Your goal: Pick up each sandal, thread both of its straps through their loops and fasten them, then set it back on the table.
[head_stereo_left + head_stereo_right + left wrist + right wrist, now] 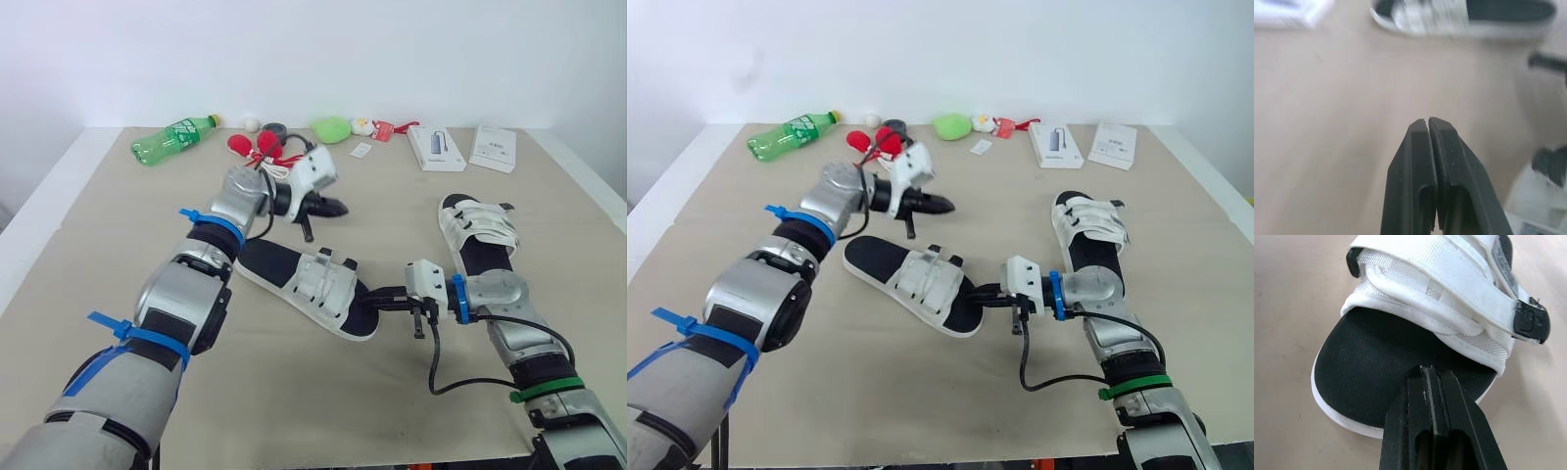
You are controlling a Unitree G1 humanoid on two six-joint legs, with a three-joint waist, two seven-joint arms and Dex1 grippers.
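1. The near sandal [309, 284] lies flat on the table [108, 235], about in the middle. It rests sole down and is slanted between my two arms.
2. The second sandal [478, 235] lies to the right of it, well apart, also flat on the table. Its white straps are laid across the foot part.
3. My right gripper [375, 298] is low, at the end of the near sandal that is closest to the right arm. In the right wrist view its two fingers are pressed together with no gap and hold nothing. Their tips are over the black footbed [1366, 362]. I cannot tell if they touch it or are just above it.
4. My left gripper [341, 208] is on the far side of the near sandal and not touching it. Its fingers are also fully closed, with nothing between them.
5. On the near sandal the white straps [1449, 279] lie across the upper part, with a black buckle [1532, 323] at one side. They seem to be fastened, but I am not sure.
6. At the far edge of the table I see a green bottle [174, 139] and two white boxes [436, 147].
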